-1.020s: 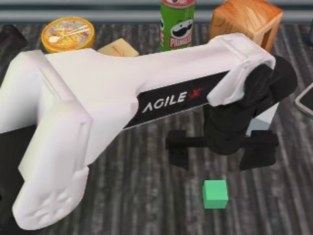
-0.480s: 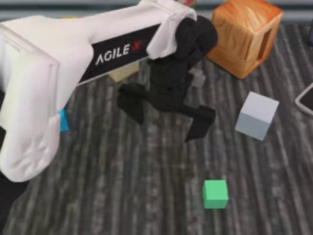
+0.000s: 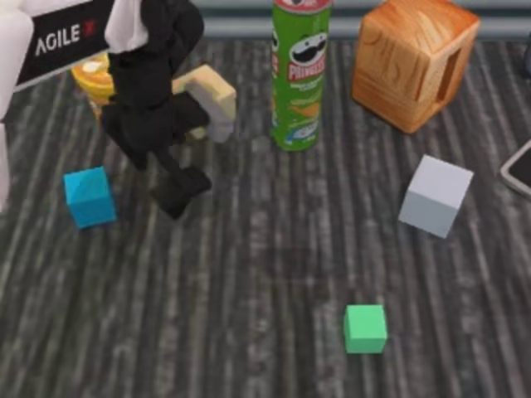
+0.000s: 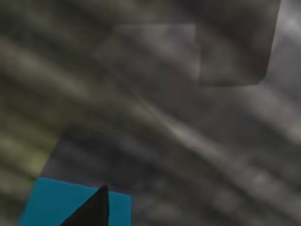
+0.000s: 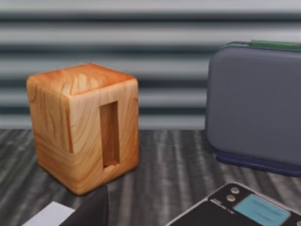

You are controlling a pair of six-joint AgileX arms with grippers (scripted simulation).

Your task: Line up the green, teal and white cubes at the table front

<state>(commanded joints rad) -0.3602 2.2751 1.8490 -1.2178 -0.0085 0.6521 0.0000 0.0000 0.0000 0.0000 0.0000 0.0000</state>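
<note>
The green cube (image 3: 365, 328) sits alone near the table front, right of centre. At the left lies the teal cube (image 3: 90, 196), and the white cube (image 3: 436, 196) is at the right. My left gripper (image 3: 158, 172) hangs open just right of the teal cube, with nothing between its fingers. In the left wrist view one dark fingertip (image 4: 93, 210) shows over the teal cube (image 4: 51, 202). My right arm is out of the top view. Its wrist view shows one dark fingertip (image 5: 96, 207) beside a corner of the white cube (image 5: 49, 214).
At the back stand a green crisps can (image 3: 300, 75), an orange wood-grain box (image 3: 415, 58), a tan block (image 3: 207, 93) and a yellow tin (image 3: 91, 76). A flat device (image 3: 519, 166) lies at the right edge. A grey case (image 5: 256, 103) stands farther back.
My left arm has swung from the table's right middle to the back left, its gripper still open. The teal cube and the can have come into sight.
</note>
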